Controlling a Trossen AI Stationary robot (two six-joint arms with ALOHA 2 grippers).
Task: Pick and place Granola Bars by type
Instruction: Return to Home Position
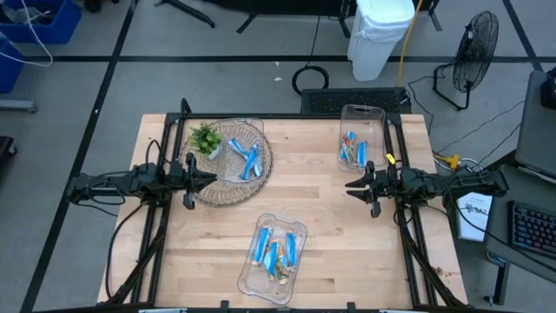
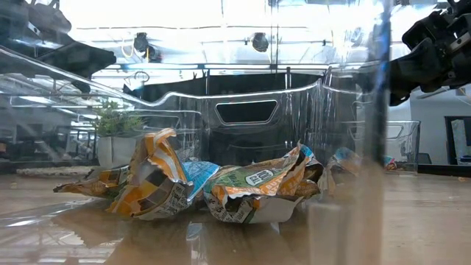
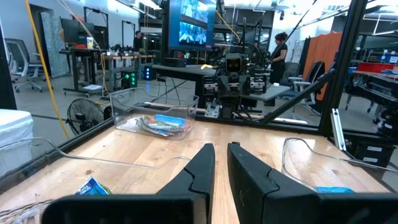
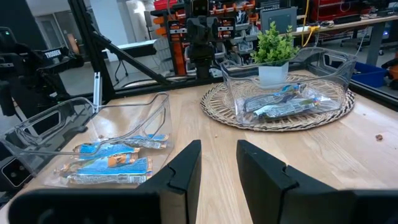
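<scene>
The left gripper [image 1: 211, 179] hangs at left-centre of the frame, its tip over the wicker mat [image 1: 208, 195]. The right gripper [image 1: 349, 186] hangs at right-centre. Both pairs of fingers stand slightly apart, holding nothing. Blue-wrapped granola bars [image 1: 276, 250] lie in the lower-centre bin [image 1: 250, 280], the upper-right bin [image 1: 363, 110] and the mat's bin [image 1: 254, 127].

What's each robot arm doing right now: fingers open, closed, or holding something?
Left gripper: fingers open by only a narrow gap, holding nothing.
Right gripper: fingers open, holding nothing.
</scene>
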